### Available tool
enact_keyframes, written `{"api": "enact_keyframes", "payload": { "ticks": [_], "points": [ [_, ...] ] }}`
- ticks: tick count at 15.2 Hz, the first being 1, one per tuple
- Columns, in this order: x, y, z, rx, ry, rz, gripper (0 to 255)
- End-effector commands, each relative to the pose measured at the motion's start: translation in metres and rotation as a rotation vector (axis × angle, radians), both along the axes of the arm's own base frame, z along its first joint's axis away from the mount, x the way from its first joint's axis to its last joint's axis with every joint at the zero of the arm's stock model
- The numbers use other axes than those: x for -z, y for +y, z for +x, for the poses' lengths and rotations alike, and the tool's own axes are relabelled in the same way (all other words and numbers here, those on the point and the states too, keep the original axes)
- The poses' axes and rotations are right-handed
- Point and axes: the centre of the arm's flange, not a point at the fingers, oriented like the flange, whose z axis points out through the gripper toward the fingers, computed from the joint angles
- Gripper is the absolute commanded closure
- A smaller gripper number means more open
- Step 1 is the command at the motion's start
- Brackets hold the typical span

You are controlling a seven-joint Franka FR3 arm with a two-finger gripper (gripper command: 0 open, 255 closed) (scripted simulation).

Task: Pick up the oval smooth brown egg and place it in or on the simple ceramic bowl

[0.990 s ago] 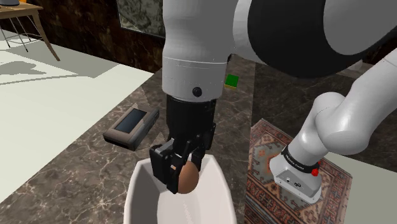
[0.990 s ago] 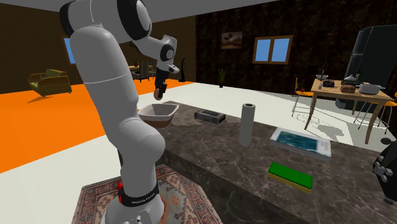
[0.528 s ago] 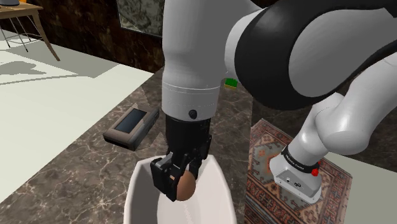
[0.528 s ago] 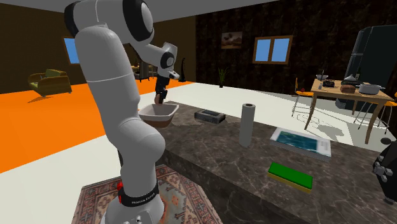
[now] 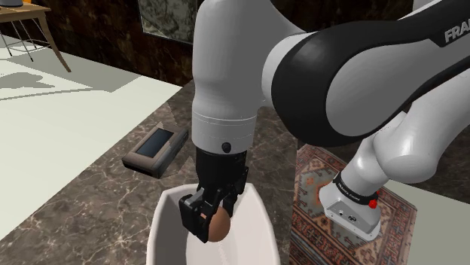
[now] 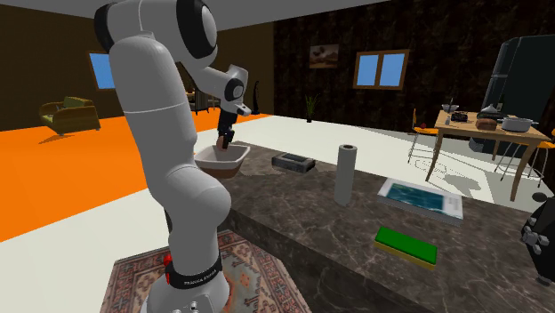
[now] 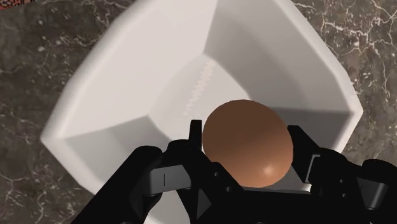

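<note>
Brown egg (image 7: 247,143) pinched tight between my jaws, gripper (image 5: 204,218) squeezing both sides so it can't roll. Bowl (image 7: 108,89) sits right beneath them, egg just above its rim, so letting go should mean a short drop.

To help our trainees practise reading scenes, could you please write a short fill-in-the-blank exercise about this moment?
1. The claw is shut on a brown ____.
2. The bowl below the claw is ____ in colour.
3. The flat pad lying on the counter is ____.
Missing words: egg; white; green.
</note>
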Motion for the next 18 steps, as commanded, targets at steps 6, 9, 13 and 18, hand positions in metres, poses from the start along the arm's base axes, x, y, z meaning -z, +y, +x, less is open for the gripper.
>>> {"api": "enact_keyframes", "payload": {
  "ticks": [6, 9, 13, 18],
  "points": [
    [0.000, 0.000, 0.000, 0.000, 0.000, 0.000, 0],
    [0.000, 0.000, 0.000, 0.000, 0.000, 0.000, 0],
    [-0.047, -0.010, 0.012, 0.000, 0.000, 0.000, 0],
    [-0.047, -0.010, 0.012, 0.000, 0.000, 0.000, 0]
  ]
}}
